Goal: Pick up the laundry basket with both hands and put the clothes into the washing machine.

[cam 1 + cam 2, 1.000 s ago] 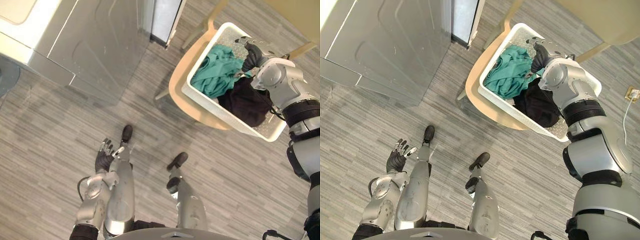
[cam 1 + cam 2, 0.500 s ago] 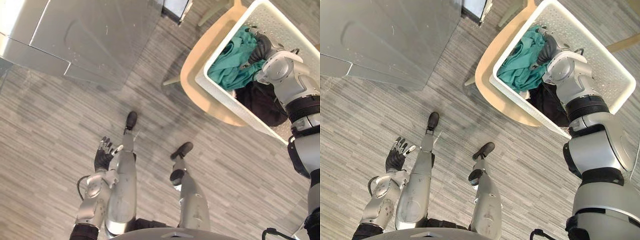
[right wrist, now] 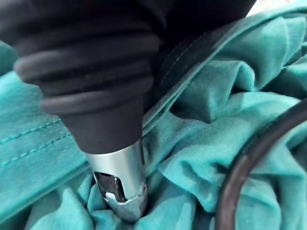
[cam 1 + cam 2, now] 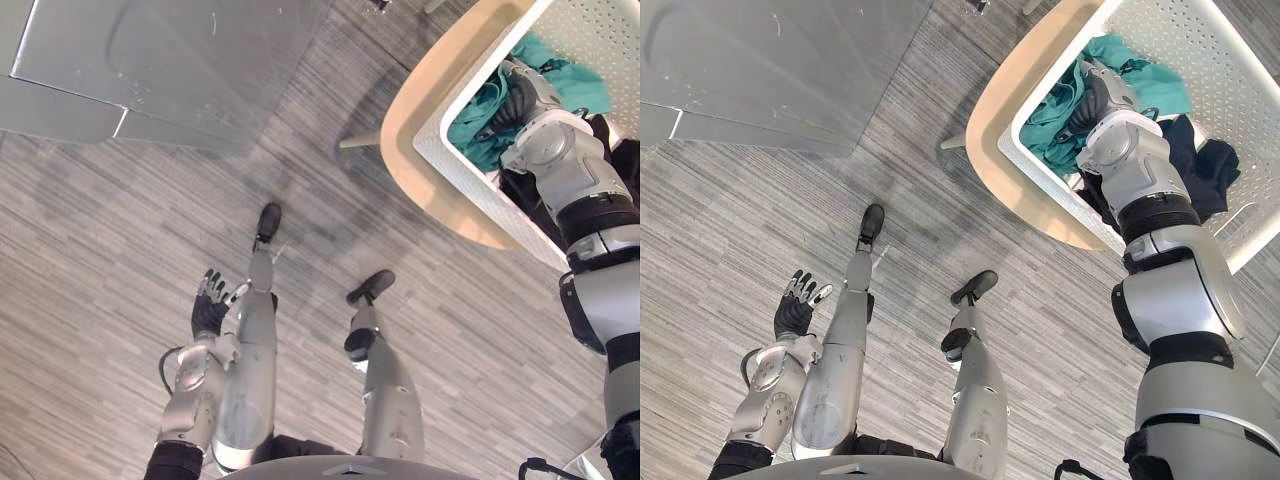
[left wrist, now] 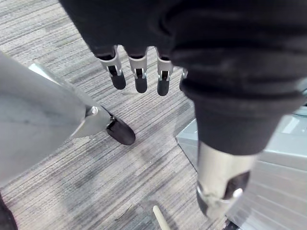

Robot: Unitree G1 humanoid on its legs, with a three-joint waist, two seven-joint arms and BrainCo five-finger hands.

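A white perforated laundry basket (image 4: 462, 188) rests tilted on a round pale wooden chair seat (image 4: 415, 130) at the upper right. Inside lie a teal garment (image 4: 1052, 128) and a black garment (image 4: 1202, 160). My right hand (image 4: 516, 96) reaches down into the basket and is sunk in the teal garment (image 3: 230, 120); its thumb (image 3: 122, 184) presses into the folds. My left hand (image 4: 208, 312) hangs low at the left above the floor, far from the basket, open with straight fingers (image 5: 139, 79) and holding nothing.
A large grey metal appliance panel (image 4: 170, 60) fills the upper left. Grey striped flooring (image 4: 100, 250) runs between it and the chair. A chair leg (image 4: 358, 140) sticks out toward the appliance.
The camera has moved, so the basket and chair sit higher and further right in the picture. My right hand has sunk deeper into the teal garment. The left hand has kept its pose.
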